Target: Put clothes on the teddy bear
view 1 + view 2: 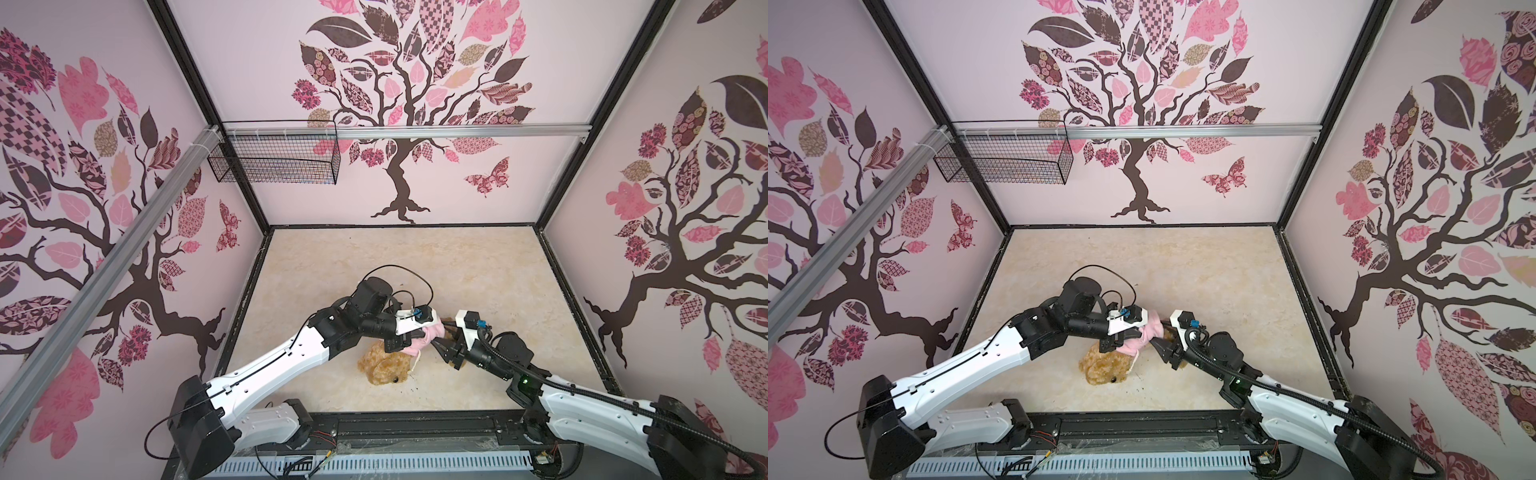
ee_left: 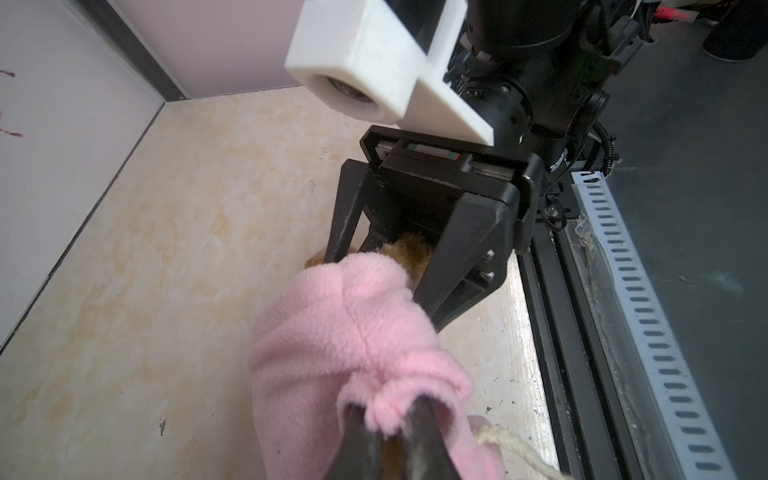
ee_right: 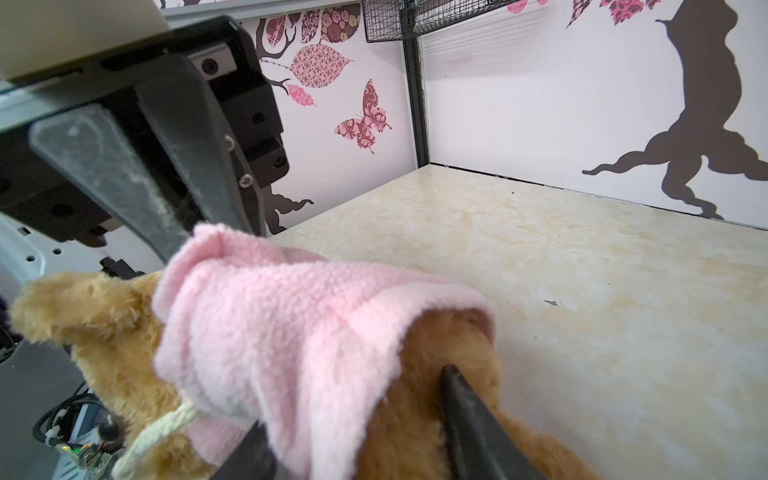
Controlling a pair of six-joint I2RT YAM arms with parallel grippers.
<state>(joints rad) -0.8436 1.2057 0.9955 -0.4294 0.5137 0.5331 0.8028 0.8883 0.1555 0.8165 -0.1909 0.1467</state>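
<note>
The left end effector [image 2: 390, 419] is clamped tight on a bunched edge of the pink shirt [image 2: 345, 332], the fleece puckering between its dark fingers. The right end effector [image 3: 353, 399] has its jaws apart, one finger tucked under the shirt's hem and the other sunk against the fur of the teddy bear [image 1: 386, 368]. Whether it actually squeezes the bear I can't tell. The two meet nose to nose over the bear's body, and from above their black frames hide most of its middle. The shirt is soft, nubbly fleece drawn like a tube over the shaggy golden-brown plush. A twisted cream cord [image 3: 158, 428] trails out beside the bear's head. The bear lies on the pale marbled tabletop [image 1: 415, 257], its head clear of the shirt with one dark eye showing. Well behind the bear, up on the back wall, a black wire basket [image 1: 274, 160] hangs beside a brown tree decal [image 1: 399, 178] with pink leaves
</note>
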